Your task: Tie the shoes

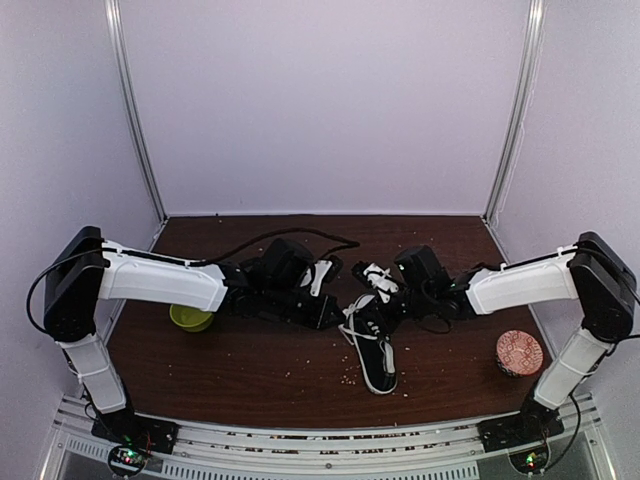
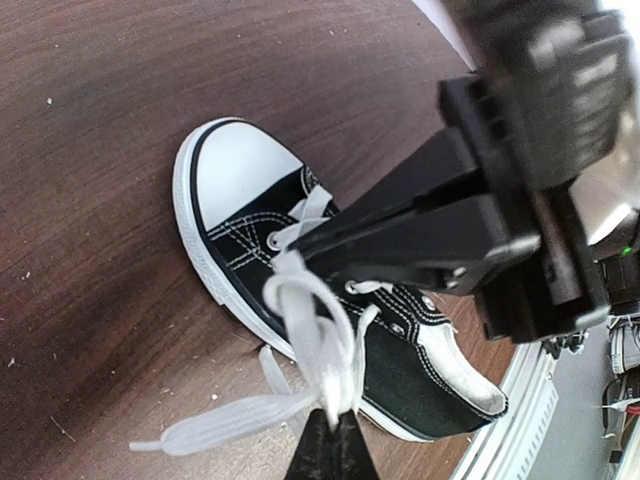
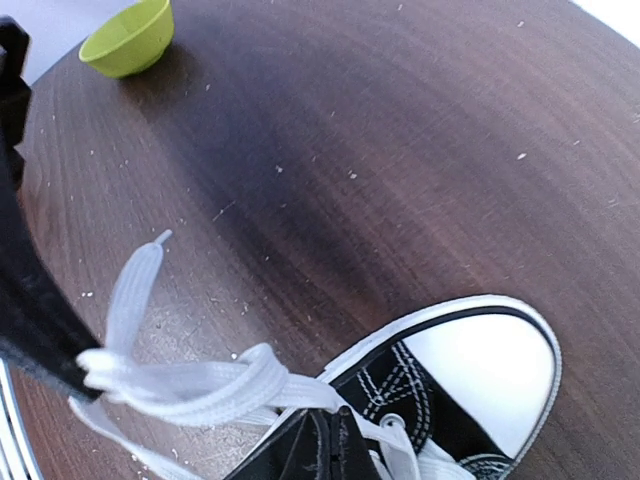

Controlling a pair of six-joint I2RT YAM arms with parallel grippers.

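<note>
Tightening laces [image 2: 318, 340]: left pincer [image 2: 335, 430] and right pincer [image 3: 330, 438] both clamped on them.
Pull unevenly and you could slip a strand free or drag the shoe [image 2: 240, 180] sideways.

One sneaker [image 2: 390, 370], one green bowl [image 1: 190, 317], one pink cup [image 1: 519, 352], left pincer [image 2: 333, 425], right pincer [image 3: 330, 420].

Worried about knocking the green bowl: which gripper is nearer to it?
Left. The left gripper holds a lace between the sneaker and the green bowl; the right gripper sits over the sneaker itself, farther away.
</note>
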